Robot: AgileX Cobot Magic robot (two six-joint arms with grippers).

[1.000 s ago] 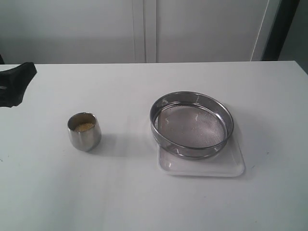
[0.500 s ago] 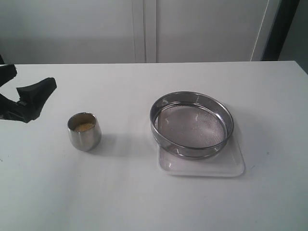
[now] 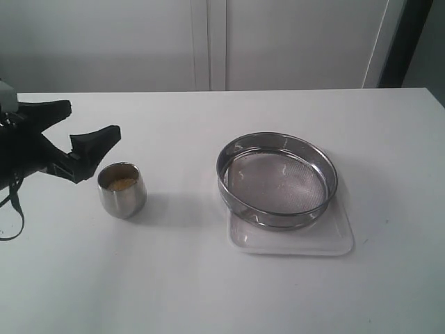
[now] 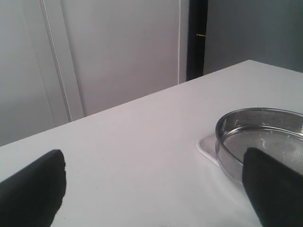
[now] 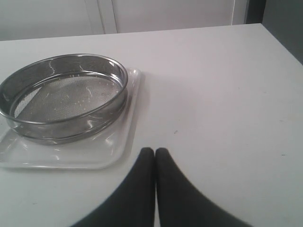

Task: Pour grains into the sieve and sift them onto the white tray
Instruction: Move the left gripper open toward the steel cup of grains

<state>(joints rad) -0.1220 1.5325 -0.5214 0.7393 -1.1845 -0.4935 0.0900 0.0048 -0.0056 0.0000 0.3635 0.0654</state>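
Note:
A small steel cup (image 3: 122,191) stands at the table's left, with yellow grains (image 3: 122,183) showing inside it. To the right, the wide steel sieve (image 3: 277,179) rests on the white tray (image 3: 327,242); both also show in the right wrist view as sieve (image 5: 64,97) and tray (image 5: 124,137), and the sieve (image 4: 258,137) shows in the left wrist view. My left gripper (image 3: 89,122) is open, just left of and above the cup, holding nothing. My right gripper (image 5: 155,152) is shut and empty, above the bare table near the tray's corner; the exterior view does not show it.
The white table (image 3: 208,278) runs to a pale wall with panel doors (image 3: 208,42) behind. A dark doorway edge (image 3: 407,42) stands at the back right.
My left arm has come in from the left edge toward the cup, its fingers spread. Cup, sieve and tray have not moved.

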